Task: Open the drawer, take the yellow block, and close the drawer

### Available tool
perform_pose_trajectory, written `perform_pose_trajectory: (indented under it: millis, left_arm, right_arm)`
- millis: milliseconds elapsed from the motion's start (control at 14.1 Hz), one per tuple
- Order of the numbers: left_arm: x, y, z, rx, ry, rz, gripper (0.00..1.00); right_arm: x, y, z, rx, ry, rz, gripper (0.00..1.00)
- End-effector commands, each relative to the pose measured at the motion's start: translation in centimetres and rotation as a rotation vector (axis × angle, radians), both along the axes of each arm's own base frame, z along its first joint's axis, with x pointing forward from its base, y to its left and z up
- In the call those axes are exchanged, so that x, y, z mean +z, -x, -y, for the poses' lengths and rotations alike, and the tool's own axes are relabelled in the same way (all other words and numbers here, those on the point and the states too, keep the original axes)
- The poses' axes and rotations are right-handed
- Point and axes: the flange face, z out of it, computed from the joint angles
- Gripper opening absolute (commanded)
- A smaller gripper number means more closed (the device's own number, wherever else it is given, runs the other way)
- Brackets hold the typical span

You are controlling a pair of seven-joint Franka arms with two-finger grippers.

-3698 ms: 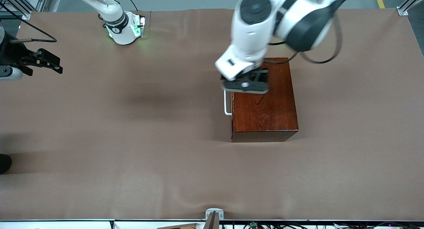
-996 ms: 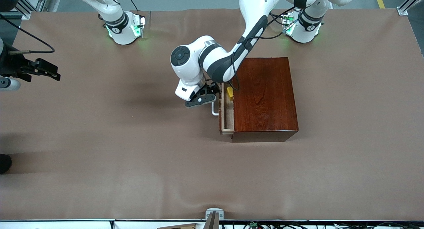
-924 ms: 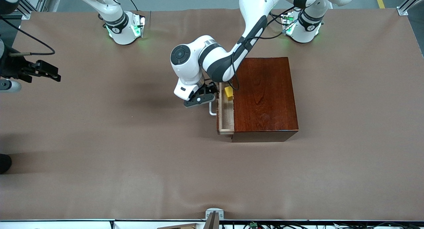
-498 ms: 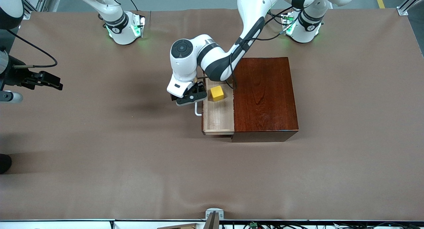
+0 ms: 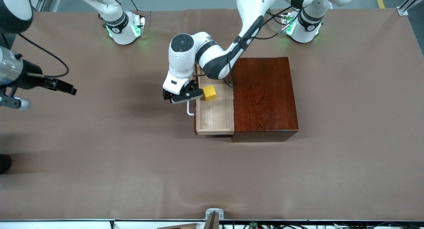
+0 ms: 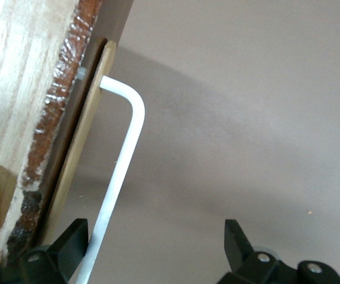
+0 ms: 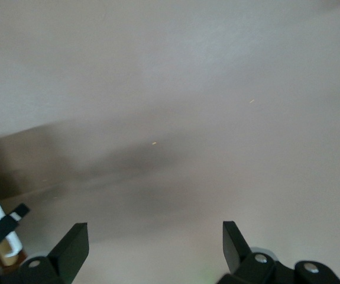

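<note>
One brown table (image 5: 99, 176), one dark wooden box (image 5: 265, 96); its one drawer (image 5: 215, 118) is pulled out toward the right arm's end, at the box's 9 o'clock, long axis running toward the front camera. One yellow block (image 5: 209, 93) sits in the drawer near the handle (image 6: 119, 171). The left gripper (image 5: 182, 96), fingers spread wide around the handle, partly covers the drawer's front; the right gripper (image 5: 63, 87), fingers spread and empty, moves above the table at its own end.

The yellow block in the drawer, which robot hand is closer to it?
The left. The left end effector is at the drawer's white handle, right beside the yellow block. The right end effector hangs over bare table toward the right arm's end, well away.
</note>
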Motion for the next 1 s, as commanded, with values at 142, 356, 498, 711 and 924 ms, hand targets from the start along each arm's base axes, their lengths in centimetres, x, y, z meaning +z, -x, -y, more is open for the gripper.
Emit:
perform_pose_trajectory:
  millis: [142,356,498,711,924]
  left_arm:
    - [4.1,-0.2,-1.7,0.041,-0.079,-0.014,1.00]
    - [7.8,-0.4,-3.6,0.056,-0.138,-0.025,1.00]
    - [13.4,-1.2,-6.3,0.091,-0.144,-0.008,1.00]
    - [22.7,-3.9,-14.7,0.197,-0.177,-0.004,1.00]
    - [29.5,-5.9,-24.6,0.239,-0.309,0.020,1.00]
  right_arm:
    - [-0.9,-0.6,-1.6,-0.133,-0.009,-0.040,1.00]
    - [-1.1,-0.5,-2.3,-0.162,-0.002,-0.053,1.00]
    - [-1.3,-0.3,-3.2,-0.215,0.012,-0.071,1.00]
    - [-1.5,0.3,-7.7,-0.310,0.041,-0.094,1.00]
    - [-1.6,1.4,-13.8,-0.409,0.081,-0.110,1.00]
